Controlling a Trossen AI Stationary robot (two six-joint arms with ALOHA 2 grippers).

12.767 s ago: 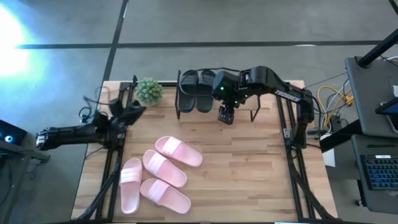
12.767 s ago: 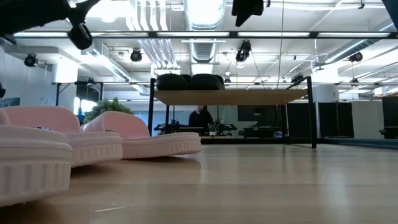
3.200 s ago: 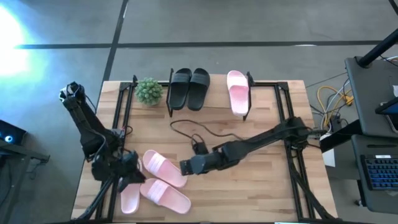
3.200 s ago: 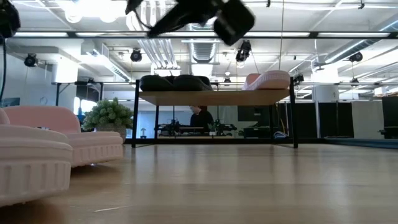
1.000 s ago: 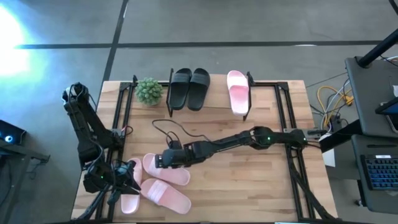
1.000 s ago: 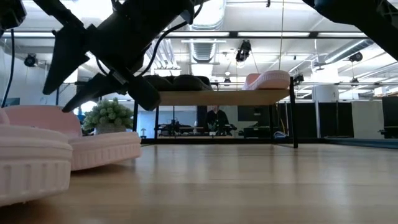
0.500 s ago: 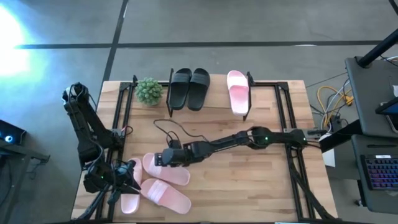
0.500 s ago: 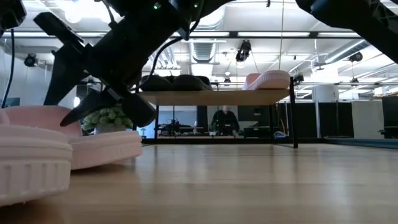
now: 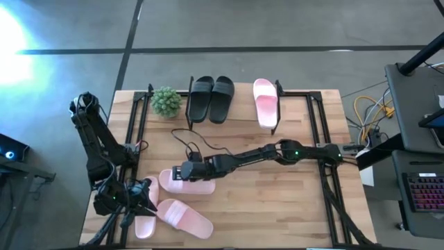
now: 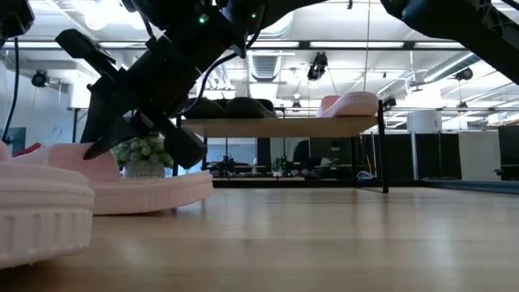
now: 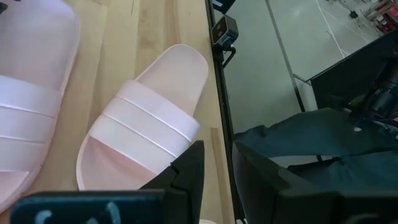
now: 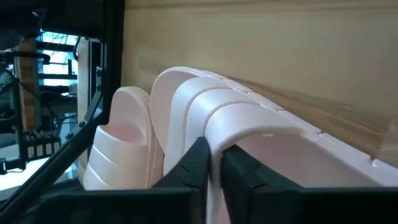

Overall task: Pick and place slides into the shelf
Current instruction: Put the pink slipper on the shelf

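High view: the right gripper [image 9: 182, 171] reaches across the table [image 9: 277, 208] and pinches a pink slide [image 9: 194, 183] at its strap. Two more pink slides [image 9: 184, 218] lie at the near left, by the left gripper [image 9: 142, 198]. On the shelf [image 9: 236, 122] sit two black slides [image 9: 211, 98] and a pink one [image 9: 264, 101], beside a plant [image 9: 166, 101]

Low view: the held slide [image 10: 138, 191] rests on the table

Left wrist view: fingers [image 11: 189, 171] nearly together, holding nothing, over a slide [image 11: 146, 121]

Right wrist view: fingers [image 12: 198, 163] clamp the strap [image 12: 230, 124]
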